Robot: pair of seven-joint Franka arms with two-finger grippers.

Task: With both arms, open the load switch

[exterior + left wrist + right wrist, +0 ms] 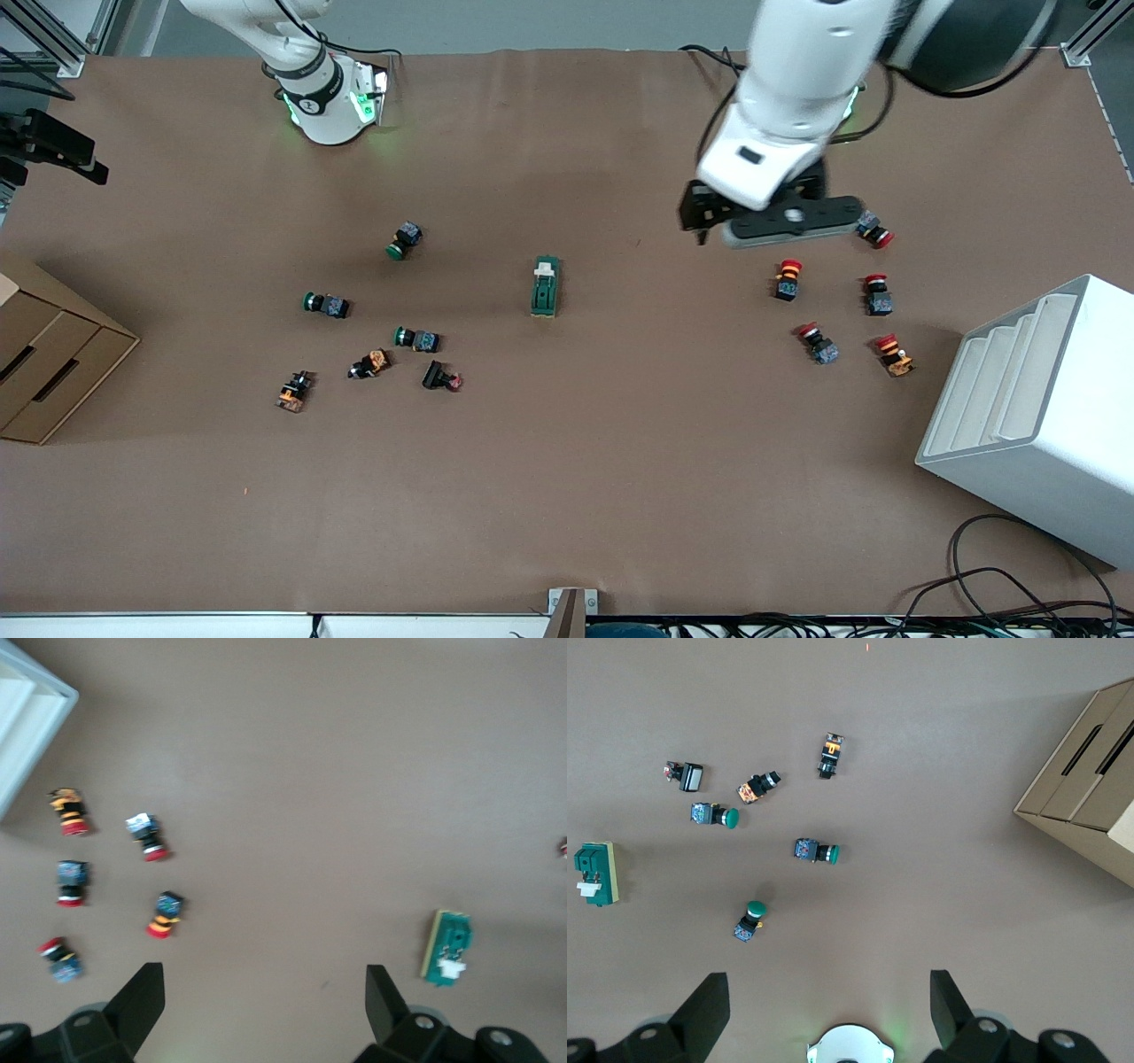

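Load switch (545,286) lies near the middle of the front view on the brown desk (567,496), alone, white piece at its end toward the arm bases. Left hand (769,215) hangs over the desk at upper right of that frame, by the red push buttons (787,278). The front view hides its fingers under the wrist; the left wrist view shows them spread wide, holding nothing, with the switch (447,946) at lower right of that frame.

Right hand (829,1005) appears at the front view's upper left edge and in its own wrist view: fingers wide apart, empty, above its lit base (332,102); that arm waits.

Cardboard drawer box (44,359) sits at the front view's left edge, drawers closed. White stepped bin (1045,416) stands at right, contents not visible.

Green push buttons (403,240) cluster left of centre, well apart from the switch.
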